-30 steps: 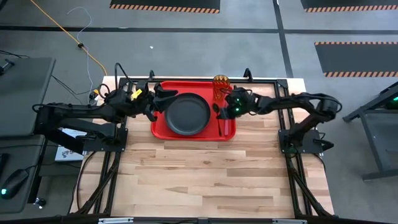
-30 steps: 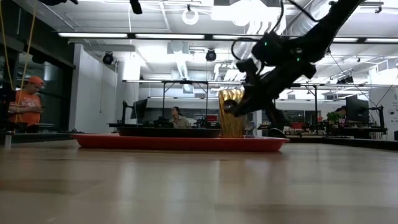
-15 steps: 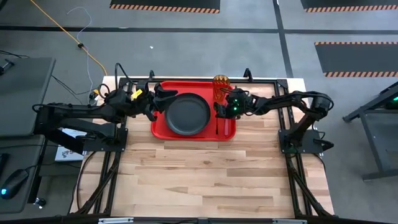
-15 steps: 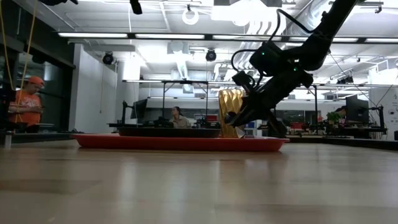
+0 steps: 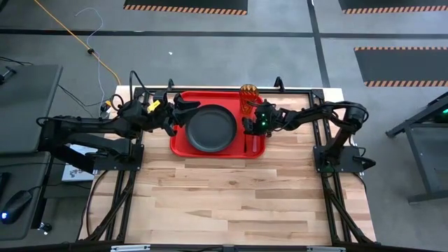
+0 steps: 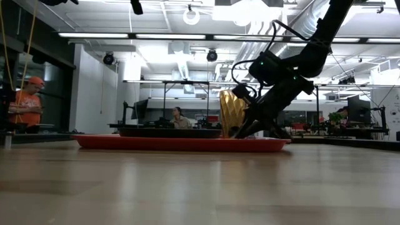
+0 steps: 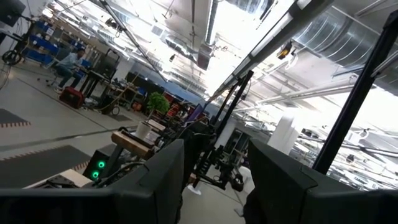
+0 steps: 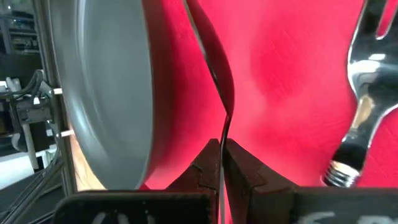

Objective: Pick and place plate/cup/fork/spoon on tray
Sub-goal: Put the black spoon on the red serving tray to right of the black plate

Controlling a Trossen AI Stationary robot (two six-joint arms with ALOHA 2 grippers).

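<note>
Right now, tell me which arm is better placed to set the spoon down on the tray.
The right. Its claw is shut on the spoon handle, low over the tray between the plate and the fork. The left claw waits at the tray's opposite end.

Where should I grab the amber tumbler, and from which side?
Grip the tall amber-orange textured tumbler at mid-wall, coming in level from the right: it stands upright in the far right corner of the red rectangular tray, the round black plate to its left. The right hand, shut on the slim dark spoon, must release first.
</note>
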